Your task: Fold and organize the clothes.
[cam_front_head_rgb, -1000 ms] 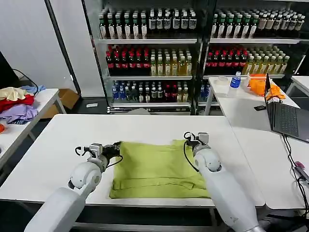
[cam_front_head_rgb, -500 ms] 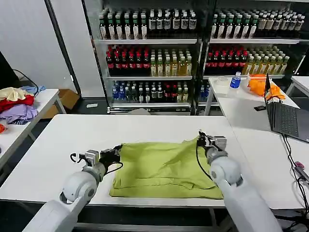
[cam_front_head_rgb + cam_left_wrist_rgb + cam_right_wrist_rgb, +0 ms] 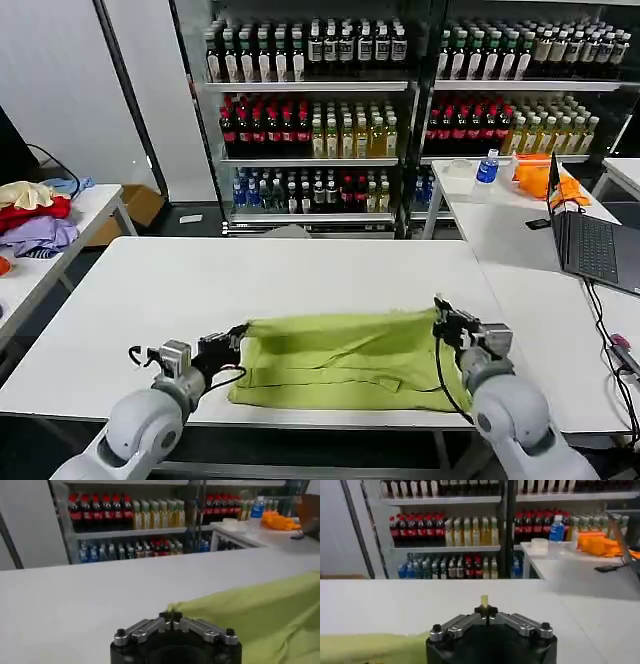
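Lime yellow-green T-shirt (image 3: 340,358) sits on the white table (image 3: 200,285), near the front edge, centred between both arms. Its far edge is lifted off the tabletop and stretched roughly straight between the two grippers; the near part lies flat in a folded layer with a visible seam fold running across it. No printed graphic visible on the exposed side.

Left gripper (image 3: 232,340) is at the shirt's left far corner, low over the table. Left wrist view: fingers (image 3: 162,621) pressed together, pinching the corner of the cloth (image 3: 260,607), fabric running away from the jaws toward the right side of the table.

Right gripper (image 3: 446,322) is at the shirt's right far corner, slightly farther from the robot than the left one. Right wrist view: fingers (image 3: 492,616) closed on a small tab of yellow-green fabric (image 3: 484,600) poking up between the tips; more of the shirt hangs alongside the gripper body.

Surroundings: drinks shelving (image 3: 320,110) packed with bottles behind the table. Second white table (image 3: 500,215) on the right with a laptop (image 3: 590,240), a blue-capped bottle (image 3: 488,166) and an orange cloth (image 3: 540,178). Side table (image 3: 60,250) on the left with a pile of red, purple and cream garments (image 3: 35,215).
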{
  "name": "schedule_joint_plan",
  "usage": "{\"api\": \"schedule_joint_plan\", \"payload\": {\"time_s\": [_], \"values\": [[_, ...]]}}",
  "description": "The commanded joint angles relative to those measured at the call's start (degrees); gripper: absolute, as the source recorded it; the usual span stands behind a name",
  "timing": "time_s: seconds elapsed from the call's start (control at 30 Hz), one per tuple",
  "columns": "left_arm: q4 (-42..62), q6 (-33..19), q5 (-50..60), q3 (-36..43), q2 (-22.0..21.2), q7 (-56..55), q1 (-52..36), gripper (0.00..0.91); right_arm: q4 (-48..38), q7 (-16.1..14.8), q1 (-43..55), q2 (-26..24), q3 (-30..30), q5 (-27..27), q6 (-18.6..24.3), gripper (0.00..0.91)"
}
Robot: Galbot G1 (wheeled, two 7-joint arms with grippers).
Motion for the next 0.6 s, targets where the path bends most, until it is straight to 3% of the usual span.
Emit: {"api": "schedule_joint_plan", "payload": {"time_s": [0.03,0.2,0.23,0.27,0.33,0.37,0.4,0.43,0.6], "values": [[-0.61,-0.47,4.49,-0.05,0.02,1.26,4.45,0.030,2.64,0.25,-8.11,0.54,0.99,-1.85,0.23,0.000],[1.40,-1.27,7.07,0.32,-0.87,1.40,3.36,0.030,1.11,0.75,-7.89,1.90,-1.14,-3.28,0.15,0.000],[1.53,-1.53,7.38,0.31,-0.95,1.37,3.23,0.030,0.88,0.94,-7.77,2.12,-1.35,-3.51,0.05,0.050],[1.53,-1.69,7.64,0.31,-1.00,1.38,3.22,0.040,0.65,1.08,-7.55,2.30,-1.48,-3.70,-0.46,0.907],[1.13,-1.93,7.97,0.35,-1.24,1.44,3.44,0.322,0.44,1.02,-7.28,2.62,-1.75,-3.98,-0.78,0.907],[0.80,-1.93,8.06,0.35,-1.35,1.47,3.76,0.645,0.42,1.02,-7.25,2.70,-1.77,-4.04,-0.79,0.907],[0.62,-1.95,8.25,0.34,-1.45,1.54,3.97,0.806,0.44,0.94,-7.19,2.77,-1.83,-4.16,-0.80,0.907],[0.02,-2.10,8.38,0.15,-1.77,1.62,4.69,0.907,0.62,0.80,-7.19,2.94,-1.86,-4.47,-0.69,0.907],[-3.00,-2.12,7.75,-2.04,-2.66,1.19,7.07,0.907,2.47,0.66,-7.80,3.02,-1.12,-5.76,-0.15,0.907]]}}
